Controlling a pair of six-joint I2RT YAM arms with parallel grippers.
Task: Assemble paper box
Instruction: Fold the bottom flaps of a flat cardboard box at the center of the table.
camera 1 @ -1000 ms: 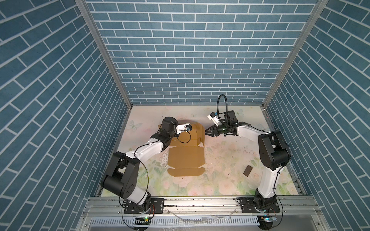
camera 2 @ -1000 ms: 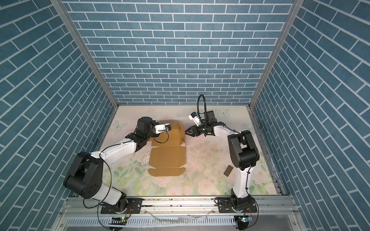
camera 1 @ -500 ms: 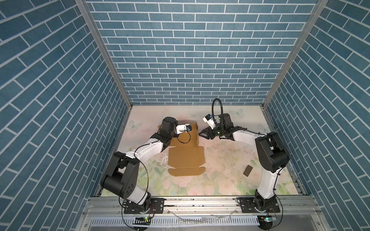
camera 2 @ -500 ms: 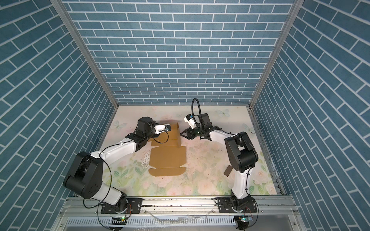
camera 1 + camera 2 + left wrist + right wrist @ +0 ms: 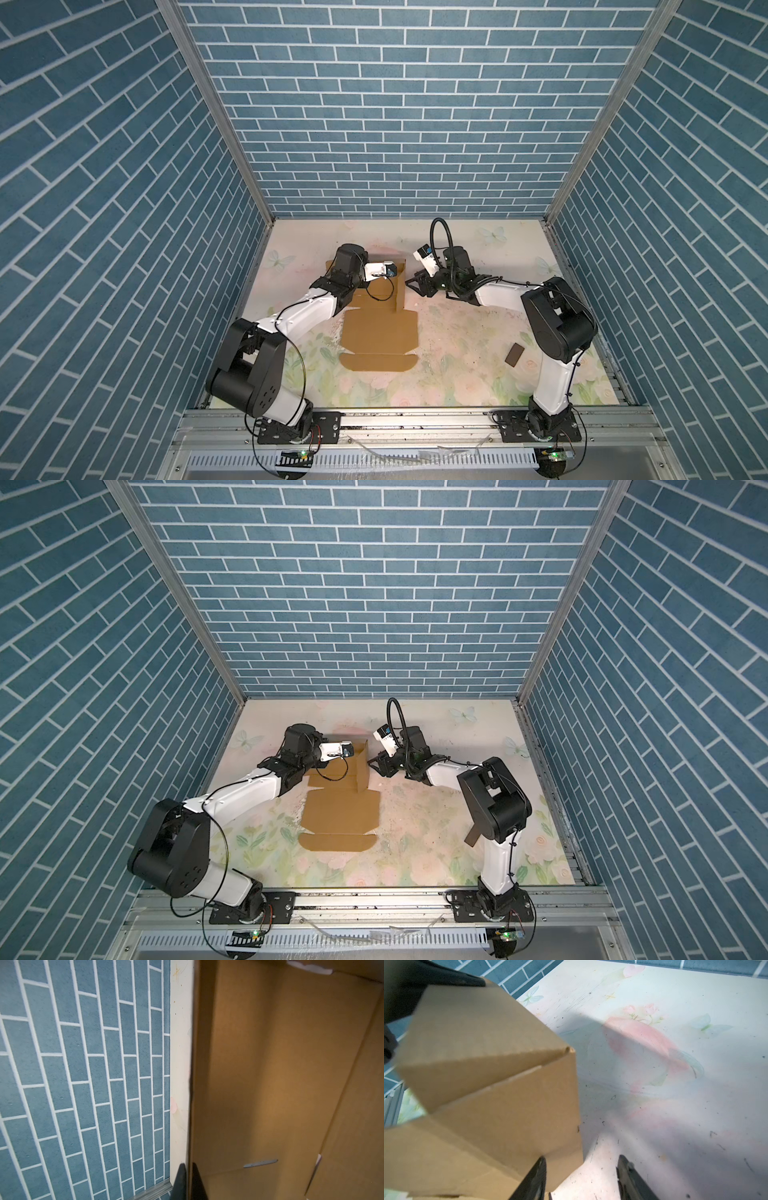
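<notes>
Tan box (image 5: 380,332) partly folded mid-table (image 5: 457,353), near panels lying flat, far walls raised, left gripper (image 5: 188,1180) pinched shut on a raised wall's edge, right gripper (image 5: 581,1158) jaws apart and empty, just beside the box's raised side wall

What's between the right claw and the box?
Nothing visible. The open right claw sits close beside the raised side wall of the box, with only bare mat between them.
</notes>
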